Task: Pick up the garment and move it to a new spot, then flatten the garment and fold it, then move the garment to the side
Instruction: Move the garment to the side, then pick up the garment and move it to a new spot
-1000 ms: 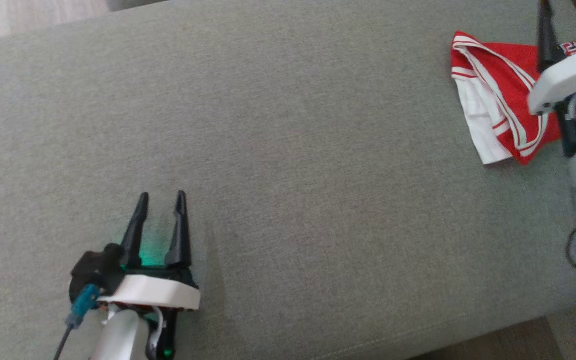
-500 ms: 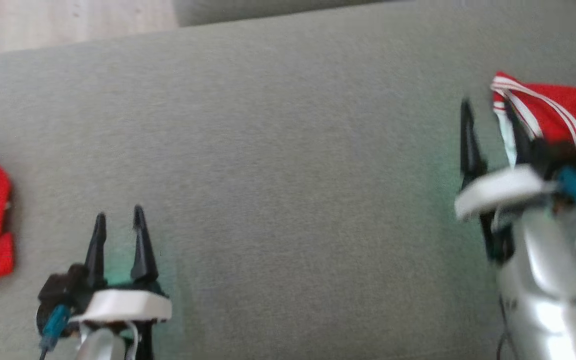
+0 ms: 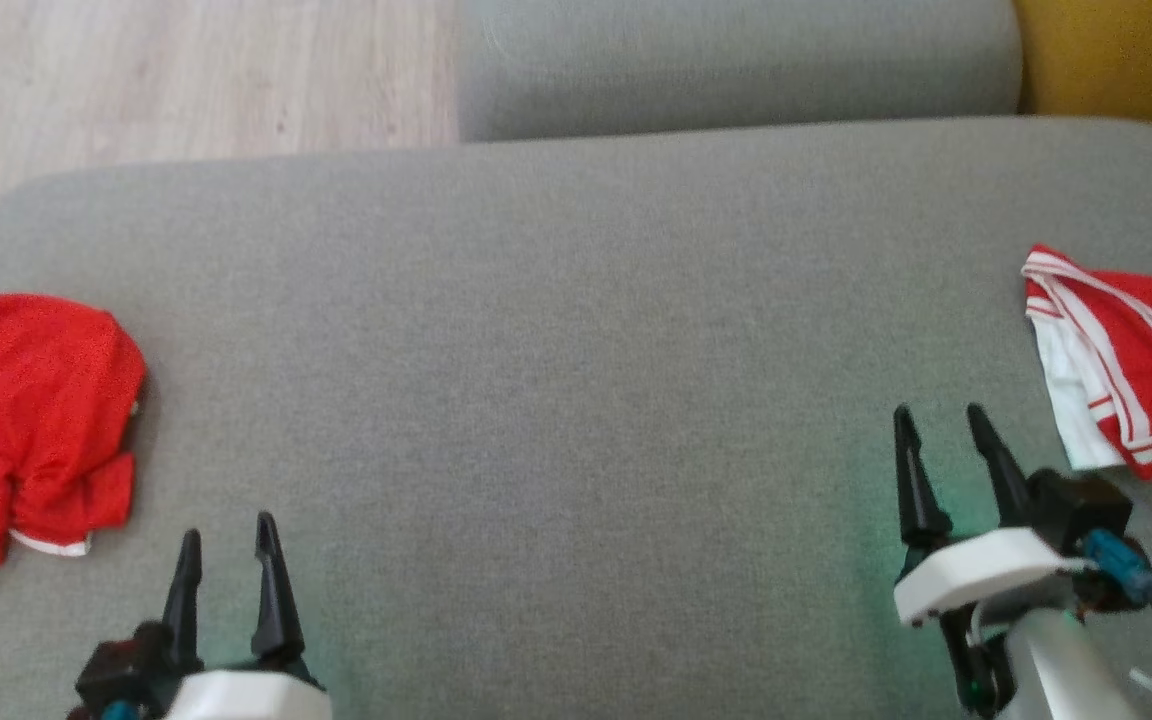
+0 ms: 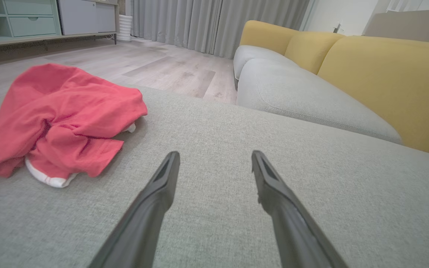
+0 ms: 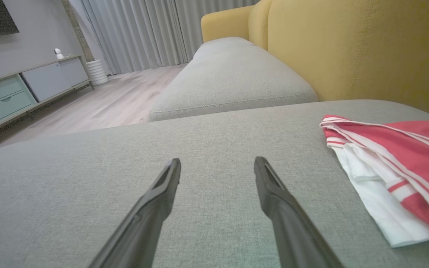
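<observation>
A crumpled red garment (image 3: 31,420) with a white hem lies at the left end of the grey cushion (image 3: 576,330). In the left wrist view this garment (image 4: 58,108) sits ahead and to the left of the fingers. My left gripper (image 3: 227,527) (image 4: 215,154) is open and empty, to the right of the garment and nearer me. A folded red-and-white striped garment (image 3: 1126,360) (image 5: 397,163) lies flat at the right end. My right gripper (image 3: 938,410) (image 5: 217,160) hovers open and empty just left of it, not touching.
A second grey seat cushion (image 3: 736,60) adjoins the far edge, with yellow backrests (image 5: 348,44) to the right. Pale wooden floor (image 3: 186,80) lies beyond the far left corner. A low cabinet (image 4: 17,22) and grey curtains (image 4: 207,22) stand further off.
The head camera has shifted, bringing the crumpled red garment into view at left. My right gripper has drawn back from over the folded striped garment to a spot beside it.
</observation>
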You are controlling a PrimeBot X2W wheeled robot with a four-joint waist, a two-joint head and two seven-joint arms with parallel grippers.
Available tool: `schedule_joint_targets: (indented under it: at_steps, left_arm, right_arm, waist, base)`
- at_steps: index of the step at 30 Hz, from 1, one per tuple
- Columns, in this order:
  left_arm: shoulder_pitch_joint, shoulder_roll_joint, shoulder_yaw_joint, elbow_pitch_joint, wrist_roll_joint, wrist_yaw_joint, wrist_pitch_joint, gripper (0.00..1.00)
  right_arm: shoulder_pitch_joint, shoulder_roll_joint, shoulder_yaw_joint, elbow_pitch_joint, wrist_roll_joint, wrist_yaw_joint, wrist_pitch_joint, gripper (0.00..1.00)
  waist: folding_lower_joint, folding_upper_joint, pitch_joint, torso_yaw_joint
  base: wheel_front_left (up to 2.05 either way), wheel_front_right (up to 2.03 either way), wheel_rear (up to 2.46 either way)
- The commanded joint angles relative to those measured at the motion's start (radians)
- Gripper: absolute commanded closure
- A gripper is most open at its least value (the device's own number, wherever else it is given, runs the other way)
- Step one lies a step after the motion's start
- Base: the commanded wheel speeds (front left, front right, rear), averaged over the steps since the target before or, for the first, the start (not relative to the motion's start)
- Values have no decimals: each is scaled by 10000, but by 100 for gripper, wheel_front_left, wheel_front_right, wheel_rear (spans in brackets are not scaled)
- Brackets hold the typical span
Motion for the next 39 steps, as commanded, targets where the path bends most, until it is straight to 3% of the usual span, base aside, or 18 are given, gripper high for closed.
schedule_joint_targets:
  at_steps: [1,13,18,23,35,39]
  left_arm:
    - [-139,51,267,-369,49,72,-51,0]
    - [88,51,75,-507,0,85,-51,0]
    - [46,51,-77,-416,-50,84,-51,0]
    - [-62,51,-45,-356,-165,192,-51,0]
    - [-7,51,514,-167,-189,329,-51,0]
    - [160,51,811,-133,-310,300,-51,0]
  right_arm:
    - [-137,11,273,-316,66,-7,-93,0]
    - [114,12,406,-270,251,-7,-93,0]
    - [118,12,690,-273,233,-7,-93,0]
    - [114,12,1218,-361,277,-7,-93,0]
    - [-305,12,2285,-509,485,-7,-93,0]
    - [-495,12,2616,-476,552,-7,-93,0]
  waist:
    - [2,0,-222,72]
    - [2,0,-292,102]
    - [2,0,-205,412]
    - [2,0,35,1394]
    - [2,0,541,4741]
    - [2,0,679,5225]
  base:
    - [0,0,0]
    - [0,0,0]
    - [0,0,0]
    - [0,0,0]
    - [0,0,0]
    - [0,0,0]
